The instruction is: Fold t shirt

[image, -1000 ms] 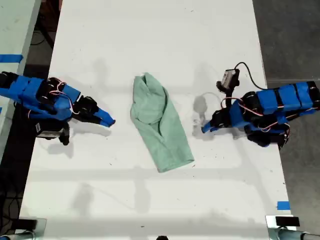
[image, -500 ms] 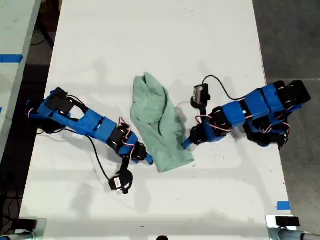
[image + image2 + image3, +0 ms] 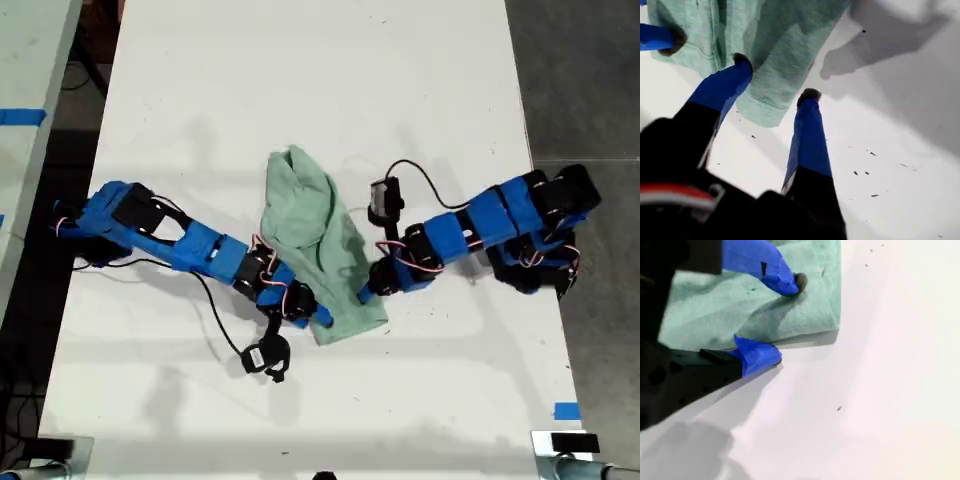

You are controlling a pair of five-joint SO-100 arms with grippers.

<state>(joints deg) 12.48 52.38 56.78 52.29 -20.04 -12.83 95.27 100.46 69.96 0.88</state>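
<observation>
item: wrinkled pale mint-green fabric t shirt (image 3: 318,250), long axis diagonal; our first gripper (image 3: 774,76) and second gripper (image 3: 782,320), both spread, straddle opposite hem corners.

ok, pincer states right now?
My first pincer: open, straddling the hem of the pale mint-green fabric t shirt.
My second pincer: open, astride the shirt's edge.
</observation>
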